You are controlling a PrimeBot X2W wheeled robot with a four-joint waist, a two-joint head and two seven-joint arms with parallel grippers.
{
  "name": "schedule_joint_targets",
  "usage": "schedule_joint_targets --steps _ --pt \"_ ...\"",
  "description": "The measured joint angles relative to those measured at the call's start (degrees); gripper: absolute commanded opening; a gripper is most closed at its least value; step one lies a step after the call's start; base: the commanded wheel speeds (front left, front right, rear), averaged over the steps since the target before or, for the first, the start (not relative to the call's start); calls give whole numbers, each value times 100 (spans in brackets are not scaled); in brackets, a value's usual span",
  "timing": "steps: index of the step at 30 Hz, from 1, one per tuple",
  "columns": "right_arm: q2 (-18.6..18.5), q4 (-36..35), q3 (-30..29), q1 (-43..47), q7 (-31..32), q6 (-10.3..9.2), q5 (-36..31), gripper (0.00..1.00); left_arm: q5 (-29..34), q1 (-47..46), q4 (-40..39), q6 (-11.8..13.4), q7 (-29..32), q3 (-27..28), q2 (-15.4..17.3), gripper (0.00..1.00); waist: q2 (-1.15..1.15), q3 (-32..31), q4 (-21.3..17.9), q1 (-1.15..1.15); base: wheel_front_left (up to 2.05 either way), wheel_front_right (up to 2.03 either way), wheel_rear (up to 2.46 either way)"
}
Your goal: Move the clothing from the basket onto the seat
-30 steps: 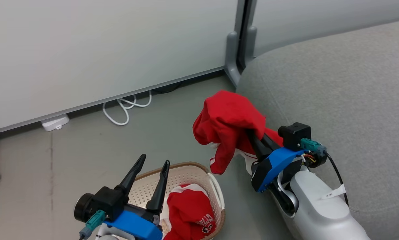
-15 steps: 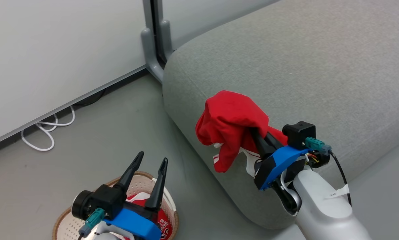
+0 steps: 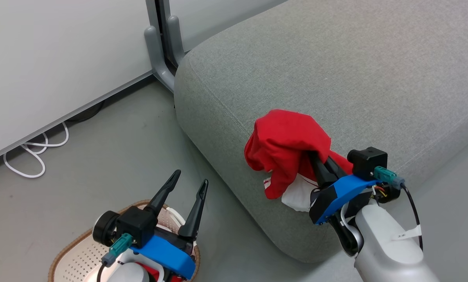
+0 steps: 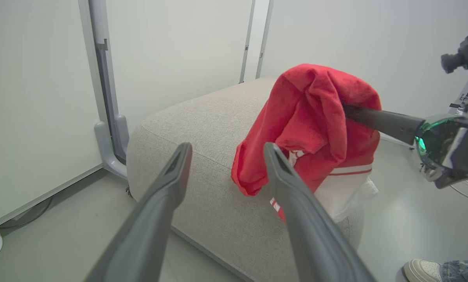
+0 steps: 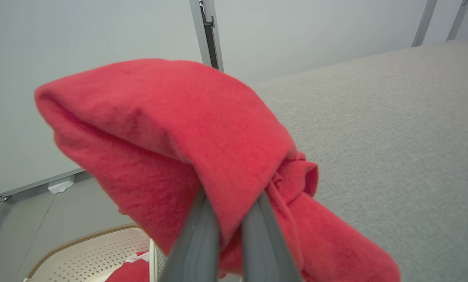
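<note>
Now right hand (image 3: 319, 164) clamps red garment (image 3: 288, 141) near seat (image 3: 335, 78); left hand (image 3: 191, 177) spread apart.

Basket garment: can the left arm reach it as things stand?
Probably yes. The left gripper is open and empty, hanging over the basket, with the red garment below its wrist. Nothing covers it; the fingers point toward the seat, so they must tip down.

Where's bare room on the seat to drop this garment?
The seat is bare from its rounded corner by the grey post across all in view. Crowded: its front edge, where the red garment hangs from the right gripper.
</note>
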Motion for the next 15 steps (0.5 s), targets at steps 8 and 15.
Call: schedule_joint_targets --steps 8,15 --pt "1 -42 83 -23 32 0 103 0 2 52 -59 0 0 109 33 100 0 42 32 0 0 0 0" --pt "-38 152 -427 -834 177 0 93 0 177 72 -285 0 0 143 165 100 0 395 157 0 0 0 0"
